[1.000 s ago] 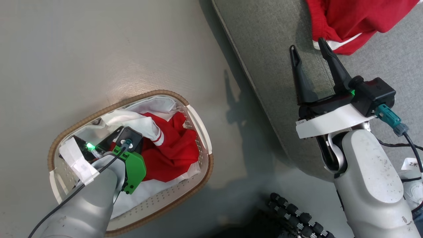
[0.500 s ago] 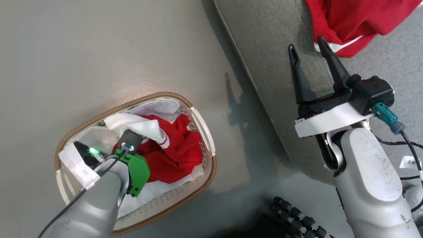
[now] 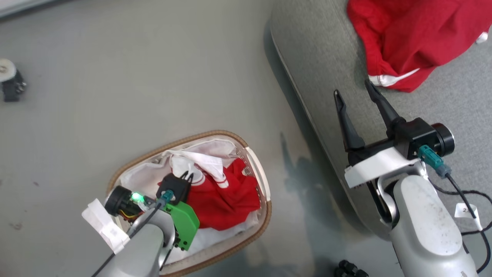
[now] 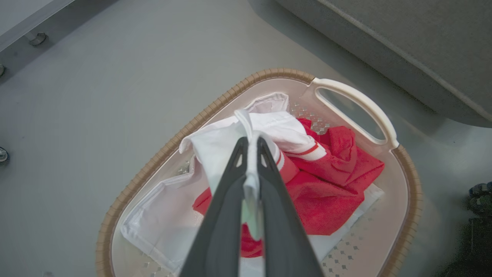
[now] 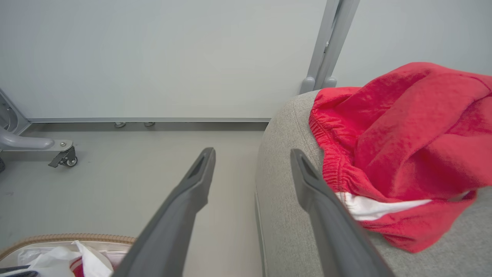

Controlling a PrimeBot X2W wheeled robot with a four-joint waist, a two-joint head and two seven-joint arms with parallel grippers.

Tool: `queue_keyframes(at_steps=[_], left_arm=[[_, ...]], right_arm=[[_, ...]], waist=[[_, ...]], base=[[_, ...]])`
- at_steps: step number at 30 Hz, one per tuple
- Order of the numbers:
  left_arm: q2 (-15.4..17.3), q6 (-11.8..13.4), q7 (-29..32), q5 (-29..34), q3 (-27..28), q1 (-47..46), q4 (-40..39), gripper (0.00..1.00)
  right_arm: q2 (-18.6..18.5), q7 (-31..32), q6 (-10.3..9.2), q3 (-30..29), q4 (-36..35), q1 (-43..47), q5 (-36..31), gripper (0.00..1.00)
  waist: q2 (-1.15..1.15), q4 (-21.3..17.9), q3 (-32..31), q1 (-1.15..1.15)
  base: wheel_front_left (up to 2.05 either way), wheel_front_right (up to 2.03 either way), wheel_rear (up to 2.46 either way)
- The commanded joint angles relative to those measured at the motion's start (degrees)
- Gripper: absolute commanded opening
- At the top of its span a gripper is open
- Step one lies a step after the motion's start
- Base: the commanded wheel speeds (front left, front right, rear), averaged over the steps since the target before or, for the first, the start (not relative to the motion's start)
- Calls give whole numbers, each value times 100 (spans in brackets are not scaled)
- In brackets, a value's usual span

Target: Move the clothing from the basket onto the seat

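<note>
Clothing pile (image 3: 226, 200) in one basket (image 3: 256, 163); second pile (image 3: 415, 38) on seat (image 3: 319, 57).

We count one basket (image 4: 384, 215), one grey seat (image 3: 319, 50), two heaps of red clothing (image 3: 226, 200) (image 3: 415, 38), a left gripper (image 4: 251, 143) and a right gripper (image 3: 353, 87), and one caster (image 3: 9, 82).

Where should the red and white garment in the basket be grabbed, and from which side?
Grip the raised white sleeve fold atop the garment, coming at a slant from above: it stands proud of the pile, while the basket walls block the sides. The left end effector is shut on that fold.
</note>
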Motion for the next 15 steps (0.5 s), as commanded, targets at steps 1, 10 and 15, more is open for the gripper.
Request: queue_keyframes(at_steps=[1, 10, 15], left_arm=[[41, -14, -18, -2, 5, 185, -161, 0], [296, -109, -18, 204, -128, 890, -1412, 0], [531, -152, -12, 280, -179, 969, -1962, 0]], right_arm=[[-22, -9, -6, -23, 53, 153, -49, 100], [-24, -9, -6, -70, 311, 830, -299, 100], [-22, -9, -6, -74, 447, 1202, -352, 100]], waist=[[0, 448, -719, 0], [0, 854, -2004, 0], [0, 1018, -2640, 0]], base=[[0, 0, 0], [0, 0, 0], [0, 0, 0]])
